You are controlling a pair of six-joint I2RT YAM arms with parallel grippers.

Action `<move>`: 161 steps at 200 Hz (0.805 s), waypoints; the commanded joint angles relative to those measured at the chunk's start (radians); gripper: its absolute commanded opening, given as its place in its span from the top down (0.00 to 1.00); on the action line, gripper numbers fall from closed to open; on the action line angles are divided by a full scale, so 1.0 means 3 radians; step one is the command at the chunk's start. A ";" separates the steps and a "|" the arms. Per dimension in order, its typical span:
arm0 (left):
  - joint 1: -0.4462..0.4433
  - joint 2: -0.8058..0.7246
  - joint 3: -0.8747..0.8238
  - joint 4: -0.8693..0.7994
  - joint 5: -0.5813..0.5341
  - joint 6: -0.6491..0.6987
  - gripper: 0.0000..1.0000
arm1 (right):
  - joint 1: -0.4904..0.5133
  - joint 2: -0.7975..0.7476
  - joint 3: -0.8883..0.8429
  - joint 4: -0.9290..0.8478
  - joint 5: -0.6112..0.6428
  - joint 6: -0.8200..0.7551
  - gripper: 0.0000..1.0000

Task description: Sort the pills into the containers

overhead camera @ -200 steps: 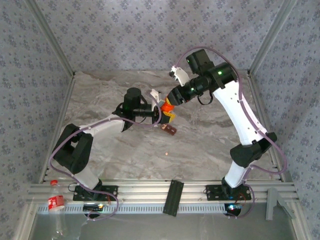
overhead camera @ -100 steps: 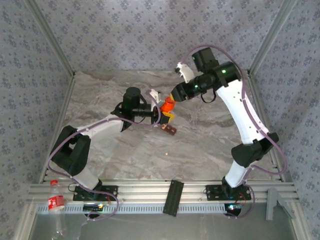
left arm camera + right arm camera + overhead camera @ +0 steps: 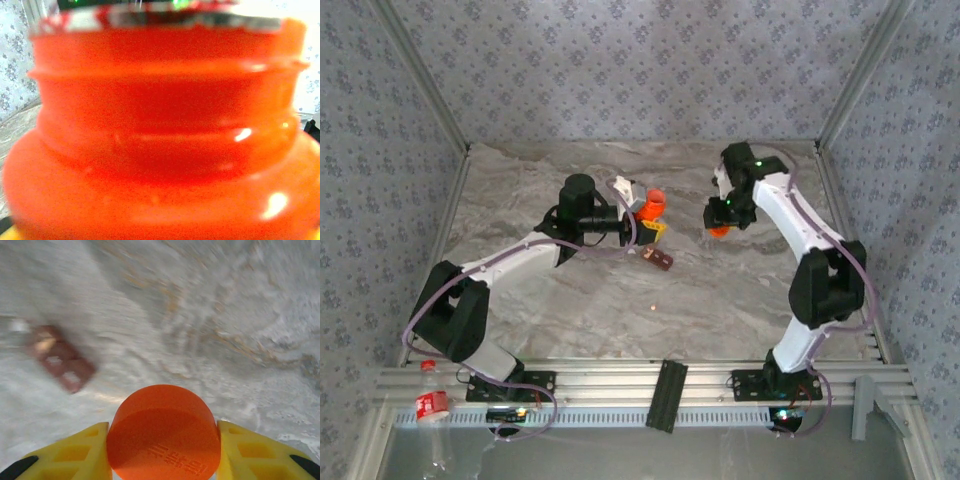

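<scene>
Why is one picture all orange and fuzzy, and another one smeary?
Left wrist view: the orange bottle is too close to the lens, so it is out of focus, with white glare spots. Right wrist view: the marble table and the brown pill container are smeared, while the orange cap looks sharp.

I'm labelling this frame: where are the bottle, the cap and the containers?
bottle (image 3: 160, 150): left wrist view, on its neck.
cap (image 3: 164, 435): right wrist view, on its middle.
containers (image 3: 60, 362): right wrist view, on the strip's middle.
</scene>
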 commanded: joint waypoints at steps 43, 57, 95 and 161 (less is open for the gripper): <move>-0.0023 -0.0080 0.0016 0.0179 -0.0058 -0.0052 1.00 | 0.0054 0.0371 -0.0554 0.0593 0.0654 0.0448 0.66; -0.0032 -0.0075 0.0022 0.0186 -0.0059 -0.0068 1.00 | 0.0059 0.0427 -0.0591 0.0639 0.0666 0.0471 0.65; -0.0048 -0.0066 0.0022 0.0203 -0.0099 -0.0082 1.00 | 0.0060 0.0613 -0.0623 0.0694 0.0673 0.0476 0.59; -0.0074 -0.0070 0.0022 0.0223 -0.0127 -0.0098 1.00 | 0.0051 0.0574 -0.0656 0.0716 0.0609 0.0441 0.30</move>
